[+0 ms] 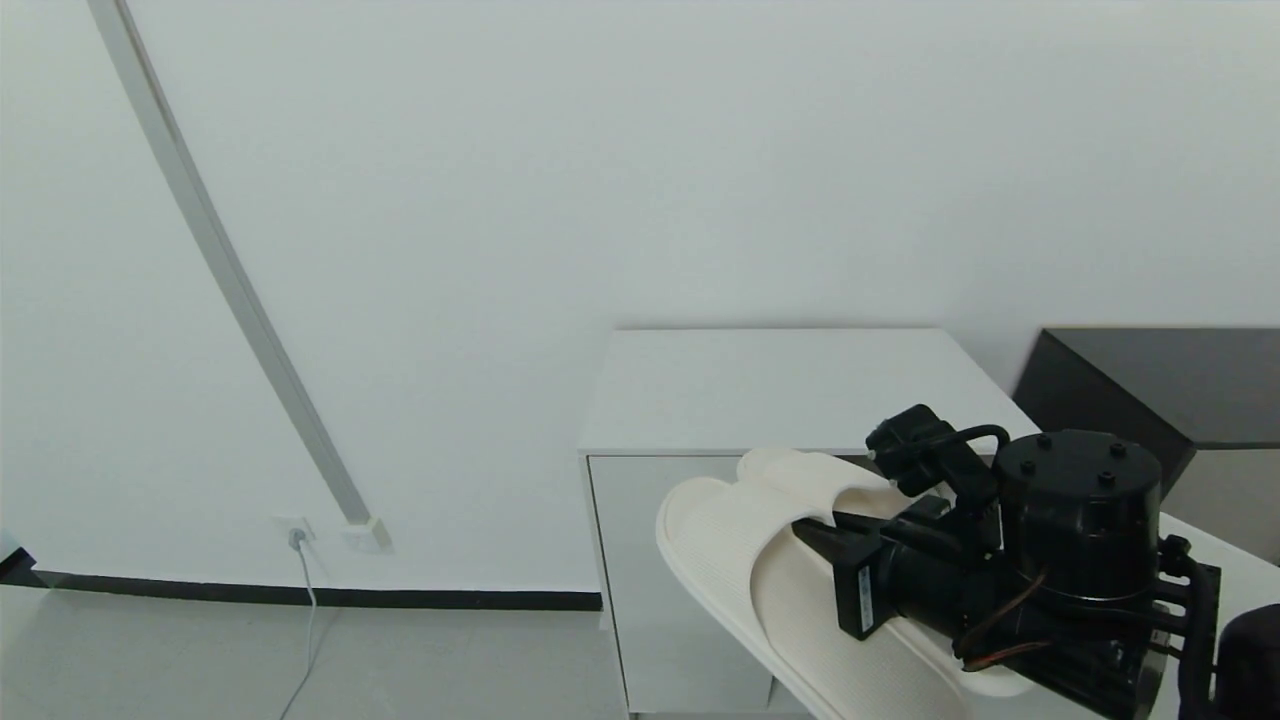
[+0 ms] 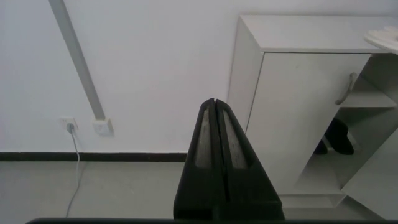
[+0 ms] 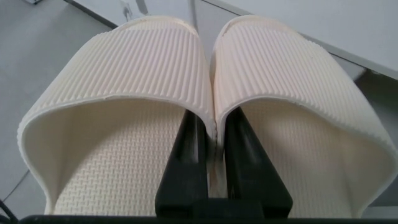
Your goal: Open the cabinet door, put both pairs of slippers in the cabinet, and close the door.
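Head view: the right gripper (image 1: 812,528) carries the cream slippers (image 1: 722,540) in the air just in front of the white cabinet (image 1: 780,390), toes pointing at its front and tilted slightly up.

Left wrist view: the left gripper (image 2: 214,134) has its fingers pressed flat together with nothing between them. It hangs well apart from the cabinet (image 2: 298,37). One front panel with a handle (image 2: 349,88) is closed, and beside it the inside lies open, with shelves and a dark shape (image 2: 336,138) on a lower one (likely the other pair, though too small to be sure).

Right wrist view: the right gripper (image 3: 213,134) pinches the two inner side walls of the cream slippers (image 3: 143,74) together, one finger inside each shoe, so both hang from a single narrow grip.

The step in hand looks like carrying this pair in. It would go best with a firm pinch and the soles level, steered toward the open side rather than the closed panel. The toes should clear the shelf edge first, and the grip should loosen only once the soles rest on a shelf.
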